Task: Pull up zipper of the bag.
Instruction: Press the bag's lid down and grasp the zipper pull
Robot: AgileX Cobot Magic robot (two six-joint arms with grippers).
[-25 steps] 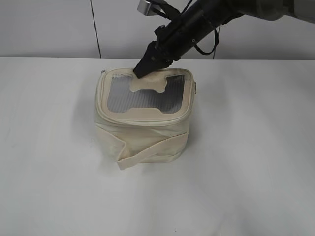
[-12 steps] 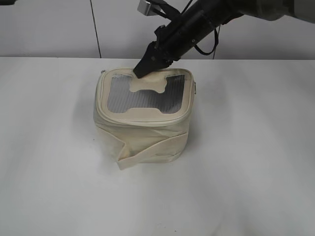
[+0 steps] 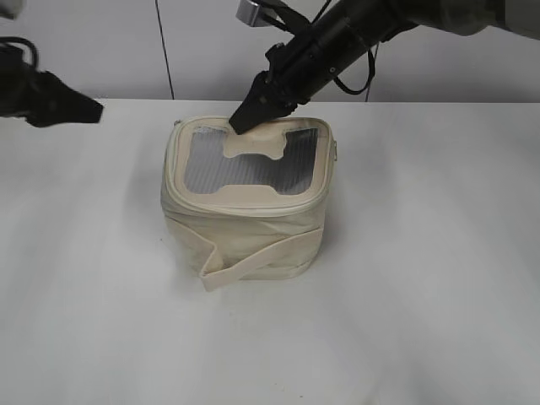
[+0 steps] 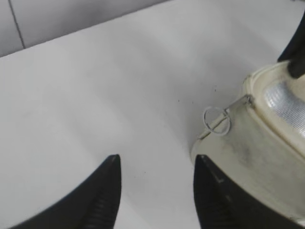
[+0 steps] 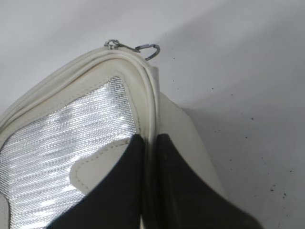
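The cream bag (image 3: 245, 219) stands mid-table, its grey mesh top with an H-shaped patch (image 3: 256, 144) facing up and a strap across its front. My right gripper (image 3: 245, 121) is shut on the bag's far top rim (image 5: 149, 114), pinching the zipper edge. A silver zipper pull with a ring (image 5: 143, 48) lies at the corner beyond the jaws. My left gripper (image 3: 91, 110) is open and empty at the far left, above the table. In the left wrist view the jaws (image 4: 157, 164) point at the bag's corner, where a ring pull (image 4: 217, 119) hangs.
The white table (image 3: 422, 253) stretches all round the bag. A pale wall with a dark seam (image 3: 164, 51) runs behind it.
My left gripper has come into the exterior view at the far left. The right gripper and the bag have not moved.
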